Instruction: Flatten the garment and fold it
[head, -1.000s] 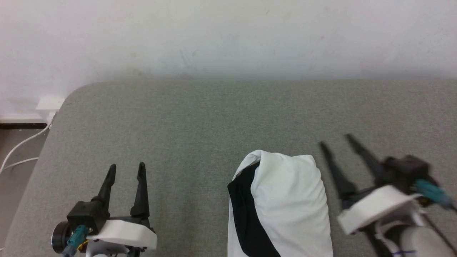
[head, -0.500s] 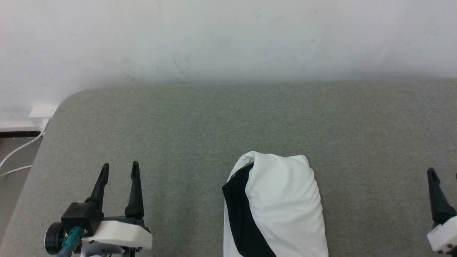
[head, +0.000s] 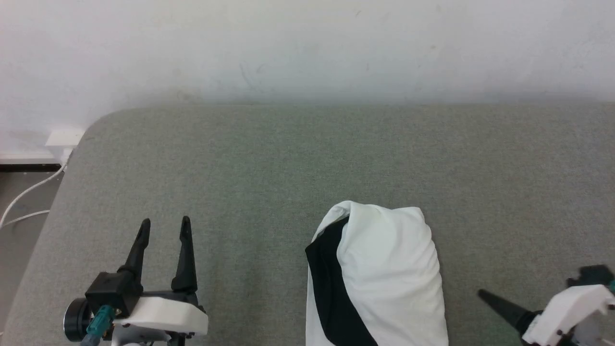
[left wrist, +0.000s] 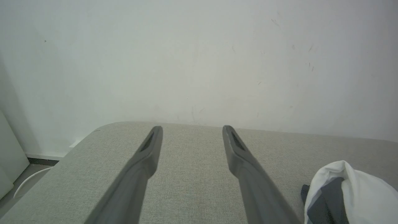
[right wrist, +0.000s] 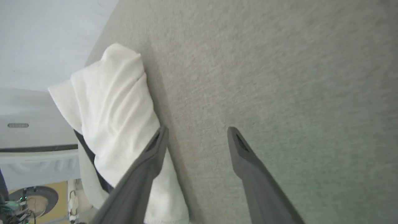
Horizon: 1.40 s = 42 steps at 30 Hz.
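The garment (head: 379,274) lies bunched in a white mound with a black sleeve band down its left side, at the front middle of the grey padded surface (head: 288,158). It runs off the head view's bottom edge. My left gripper (head: 165,222) stands open and empty well to its left; the left wrist view catches the garment (left wrist: 351,193) at lower right. My right gripper (right wrist: 198,130) is open and empty over bare grey fabric, just beside the garment (right wrist: 115,105). In the head view, one of its fingers (head: 502,307) points left toward the garment from the lower right corner.
A white wall (head: 307,43) runs along the far edge of the surface. The surface's rounded left corner drops to the floor, where white cables (head: 29,192) and a wall socket (head: 65,139) sit. Wide grey fabric stretches behind and to both sides of the garment.
My right gripper left its upright stand beside the garment's right edge, swung out to the right, and now sits low with a finger pointing left. The left gripper and garment stayed put; the camera shifted slightly.
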Motion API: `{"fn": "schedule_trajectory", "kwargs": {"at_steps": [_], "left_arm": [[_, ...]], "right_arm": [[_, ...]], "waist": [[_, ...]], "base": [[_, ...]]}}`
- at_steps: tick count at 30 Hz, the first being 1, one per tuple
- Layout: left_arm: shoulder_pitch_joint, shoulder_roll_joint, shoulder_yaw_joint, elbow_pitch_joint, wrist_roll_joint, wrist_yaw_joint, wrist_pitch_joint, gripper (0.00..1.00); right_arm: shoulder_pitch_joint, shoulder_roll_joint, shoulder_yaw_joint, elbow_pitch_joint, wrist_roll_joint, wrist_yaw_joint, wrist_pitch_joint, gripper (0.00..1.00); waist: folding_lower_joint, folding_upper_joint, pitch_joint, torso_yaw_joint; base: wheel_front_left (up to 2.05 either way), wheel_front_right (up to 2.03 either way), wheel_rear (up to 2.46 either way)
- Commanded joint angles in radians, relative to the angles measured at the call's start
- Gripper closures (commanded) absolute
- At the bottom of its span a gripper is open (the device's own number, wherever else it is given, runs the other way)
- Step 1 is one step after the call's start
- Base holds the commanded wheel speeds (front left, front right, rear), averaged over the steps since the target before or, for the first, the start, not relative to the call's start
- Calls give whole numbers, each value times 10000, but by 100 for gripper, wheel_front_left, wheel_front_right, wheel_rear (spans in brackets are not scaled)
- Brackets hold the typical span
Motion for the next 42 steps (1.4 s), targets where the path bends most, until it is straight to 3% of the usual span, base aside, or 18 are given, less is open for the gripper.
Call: {"fn": "schedule_trajectory", "kwargs": {"at_steps": [1, 6, 13, 14, 15, 16, 22, 30, 36, 42], "left_arm": [[-43, -20, 22, -6, 42, -21, -47, 0], [-159, -37, -40, 27, 53, -48, -47, 0], [-280, -19, -101, 87, 65, -42, -47, 0], [-290, -17, -113, 101, 67, -40, -47, 0], [-301, -17, -124, 115, 67, -37, -47, 0], [-310, -18, -133, 126, 65, -33, -47, 0], [-237, -20, -155, 155, 57, 17, -47, 0], [-24, 54, -172, -91, 171, 84, -47, 0], [132, 60, -173, -397, 226, 168, -47, 0], [-91, 112, -161, -926, 280, 84, -47, 0]], "right_arm": [[-185, 22, 63, 181, 263, -7, 230, 0], [-876, 139, 809, 1258, 1924, -7, 717, 0], [-1631, 146, 2347, 2142, 2815, -7, -239, 0], [-1692, 146, 2486, 2281, 2833, -7, -335, 58], [-1746, 144, 2636, 2400, 2782, -7, -398, 97], [-1790, 120, 2778, 2495, 2720, -7, -459, 100], [-1887, -379, 3608, 2308, 2267, -7, -1271, 100], [-1749, -1863, 4967, 1779, -312, -7, -2668, 100], [-1822, -2627, 5097, 1526, -1944, -7, -2567, 100], [-2398, -3061, 5138, 1358, -2721, -7, -2067, 100]], "waist": [[-1, 0, 27, 34], [-1, 0, 148, 177], [-1, 0, 248, 316], [-1, 0, 248, 332], [-1, 0, 242, 351], [-1, 0, 232, 369], [-1, 0, 87, 335], [-1, 0, -58, -237], [-1, 0, 115, -1263], [-1, 0, 784, -2532]], "base": [[0, 0, 0], [0, 0, 0], [0, 0, 0], [0, 0, 0], [0, 0, 0], [0, 0, 0], [0, 0, 0], [0, 0, 0], [0, 0, 0], [0, 0, 0]]}}
